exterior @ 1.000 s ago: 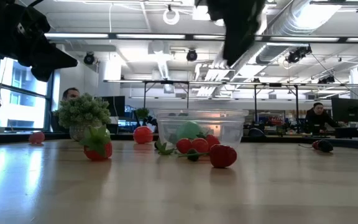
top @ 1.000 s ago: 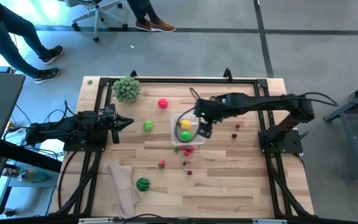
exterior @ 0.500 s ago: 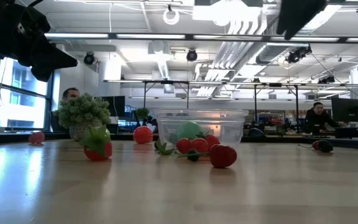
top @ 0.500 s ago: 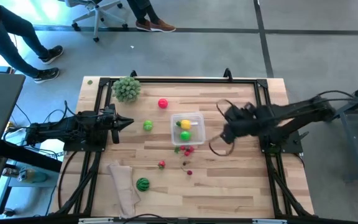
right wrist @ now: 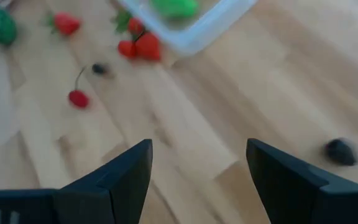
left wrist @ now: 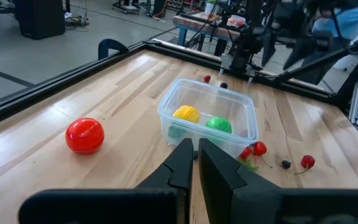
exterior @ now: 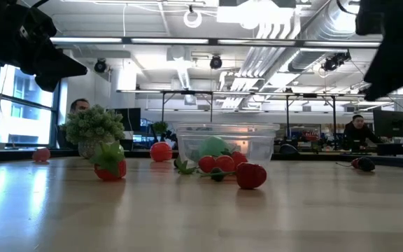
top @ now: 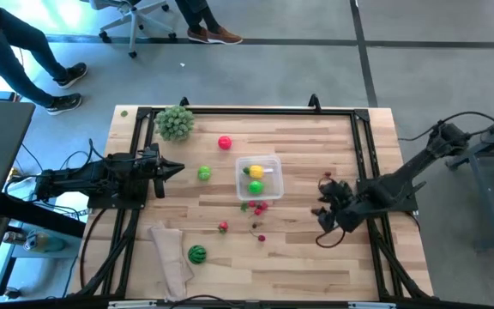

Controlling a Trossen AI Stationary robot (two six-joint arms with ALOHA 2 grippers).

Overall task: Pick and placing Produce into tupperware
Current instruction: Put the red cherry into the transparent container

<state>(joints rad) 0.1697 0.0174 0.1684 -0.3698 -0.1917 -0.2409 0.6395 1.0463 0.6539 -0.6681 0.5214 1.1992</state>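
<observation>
The clear square tupperware (top: 258, 176) stands mid-table with a yellow piece (left wrist: 186, 113) and a green piece (left wrist: 218, 124) inside. Loose produce lies around it: a red ball (top: 224, 142), a green ball (top: 204, 173), red cherries (top: 258, 206) by its near side, a strawberry (top: 222, 227), the striped watermelon ball (top: 196, 253) and a dark berry (right wrist: 339, 151). My right gripper (right wrist: 197, 180) is open and holds nothing, a little right of the tupperware and toward the table's near edge. My left gripper (left wrist: 195, 163) is shut and waits at the left (top: 178, 168).
A pale-green leafy ball (top: 175, 122) sits at the far left corner and a beige cloth (top: 170, 257) lies at the near left. A black frame (top: 247, 110) rims the table. People's legs and a chair show on the floor beyond the far edge.
My right gripper has drawn away from above the tupperware toward the table's right edge and somewhat toward the near edge. In the low view the arm has swung from above the container to the picture's upper right. The produce has stayed put.
</observation>
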